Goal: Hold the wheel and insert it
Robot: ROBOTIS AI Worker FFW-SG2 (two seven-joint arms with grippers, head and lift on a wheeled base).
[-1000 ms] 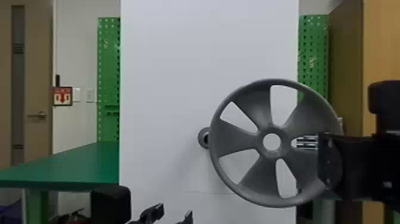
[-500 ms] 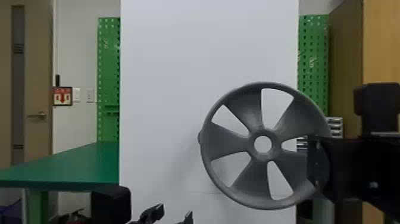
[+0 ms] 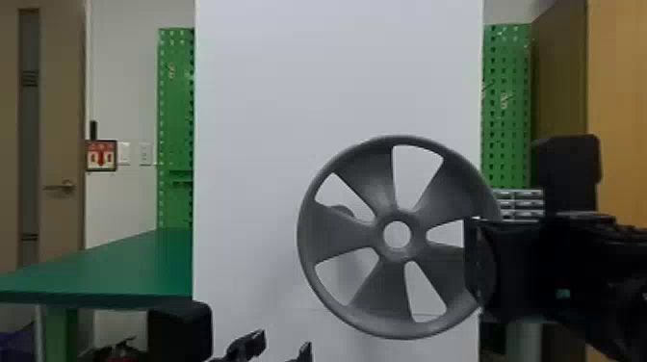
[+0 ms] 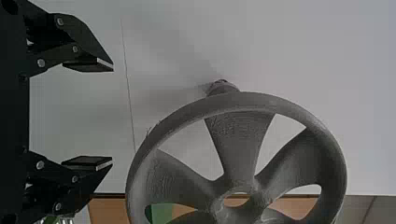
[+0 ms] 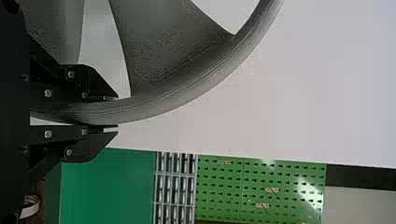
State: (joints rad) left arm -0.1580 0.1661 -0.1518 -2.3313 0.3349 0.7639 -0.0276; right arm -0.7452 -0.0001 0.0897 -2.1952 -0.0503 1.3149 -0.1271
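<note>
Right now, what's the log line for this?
right gripper: holding wheel by rim | left gripper: open, empty | wheel: before white board, hub not on peg

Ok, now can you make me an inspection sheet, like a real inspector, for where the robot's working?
Surface: upright white panel, with a gray stub sticking out.
Job's things: gray spoked wheel, held in front of the panel; its hub isn't on the stub.
Clutter: purple item low at the head view's left edge.
Grippers: right gripper shut on the wheel's rim; left gripper open, holding nothing.
Cables: nothing seen.
Surroundings: green table, green pegboard, door.
</note>
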